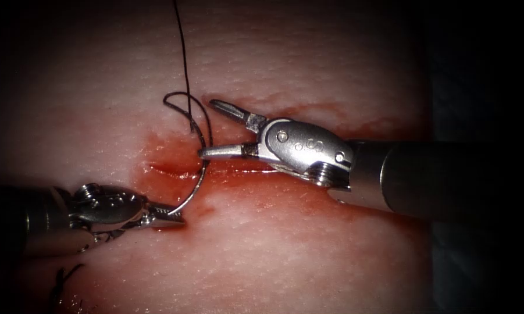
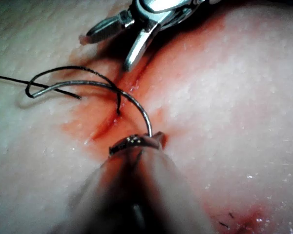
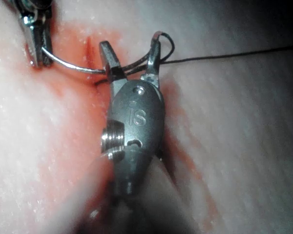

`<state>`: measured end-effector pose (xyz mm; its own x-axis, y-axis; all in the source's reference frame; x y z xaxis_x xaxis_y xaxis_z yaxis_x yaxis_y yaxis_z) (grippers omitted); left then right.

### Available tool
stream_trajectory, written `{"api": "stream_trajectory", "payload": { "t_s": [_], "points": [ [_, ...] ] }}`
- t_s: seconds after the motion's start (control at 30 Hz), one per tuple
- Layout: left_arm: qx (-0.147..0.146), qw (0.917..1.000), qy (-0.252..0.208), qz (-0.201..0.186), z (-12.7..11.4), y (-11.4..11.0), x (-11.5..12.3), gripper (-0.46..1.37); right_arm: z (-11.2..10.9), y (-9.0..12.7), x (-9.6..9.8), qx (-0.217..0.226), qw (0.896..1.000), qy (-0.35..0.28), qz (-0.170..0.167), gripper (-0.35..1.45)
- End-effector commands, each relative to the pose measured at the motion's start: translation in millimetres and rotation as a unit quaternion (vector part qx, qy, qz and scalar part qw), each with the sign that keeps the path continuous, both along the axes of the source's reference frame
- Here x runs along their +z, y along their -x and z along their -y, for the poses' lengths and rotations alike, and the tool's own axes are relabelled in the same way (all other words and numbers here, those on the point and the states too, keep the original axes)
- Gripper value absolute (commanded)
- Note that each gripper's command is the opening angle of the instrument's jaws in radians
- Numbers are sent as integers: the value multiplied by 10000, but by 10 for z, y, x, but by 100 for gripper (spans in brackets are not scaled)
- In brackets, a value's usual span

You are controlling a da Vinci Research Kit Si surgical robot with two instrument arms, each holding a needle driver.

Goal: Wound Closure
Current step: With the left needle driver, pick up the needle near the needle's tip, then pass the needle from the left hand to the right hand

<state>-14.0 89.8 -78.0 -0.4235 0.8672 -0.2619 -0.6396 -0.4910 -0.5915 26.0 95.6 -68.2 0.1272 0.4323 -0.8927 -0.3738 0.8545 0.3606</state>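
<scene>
My left claw [image 1: 177, 219] sits on the near left of the cut [image 1: 174, 170], clenched on the needle [image 1: 199, 183] close to one end of its curve; in the left wrist view the same claw [image 2: 154, 139] pinches the needle [image 2: 117, 92] right at its tip, and the steel arcs up and away from the jaws over the wound; I cannot tell whether the far end of the needle is in the tissue [image 1: 308, 256] or merely lying over it, since the thread [image 1: 183, 58] crosses just there; the arc itself rides clear above the red fluid [image 1: 168, 154].

My right claw [image 1: 206, 129] comes in from the right with its jaws spread wide and grasping nothing; the nearer jaw lies along the cut with its tip just beside the needle's curve, the farther jaw points off to the far left; in the right wrist view the needle passes beneath this claw's left jaw toward the right one, and the left claw [image 3: 36, 44] clamps the needle's end near by.

The thread loops once on the far side of the cut, beside the open jaws, then runs away to the far edge.
</scene>
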Motion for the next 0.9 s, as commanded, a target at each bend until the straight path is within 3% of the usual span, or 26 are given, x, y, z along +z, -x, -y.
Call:
{"api": "stream_trajectory", "payload": {
  "t_s": [0.03, 0.23, 0.53, 0.67, 0.73, 0.9],
  "points": [
    [14, 9999, 128, -71, -1, 0, -3, -35, 0, -1, -1, 41, 9999, -135, 47, 113],
    [-118, 9985, 259, -475, -1, 0, -13, -35, 4, -4, -5, 209, 9971, -671, 281, 113],
    [259, 9863, 596, -1514, 2, -2, -24, -35, 6, -8, -26, 599, 9873, -1375, 523, 102],
    [517, 9743, 776, -2049, 2, -1, -39, -35, 6, -12, -40, 1000, 9757, -1875, 527, 88],
    [566, 9713, 860, -2145, 0, 0, -45, -35, 6, -15, -42, 1046, 9721, -2004, 632, 87],
    [727, 9609, 1063, -2452, -3, 7, -61, -35, 10, -23, -41, 1157, 9500, -2731, 971, 91]
  ]
}}
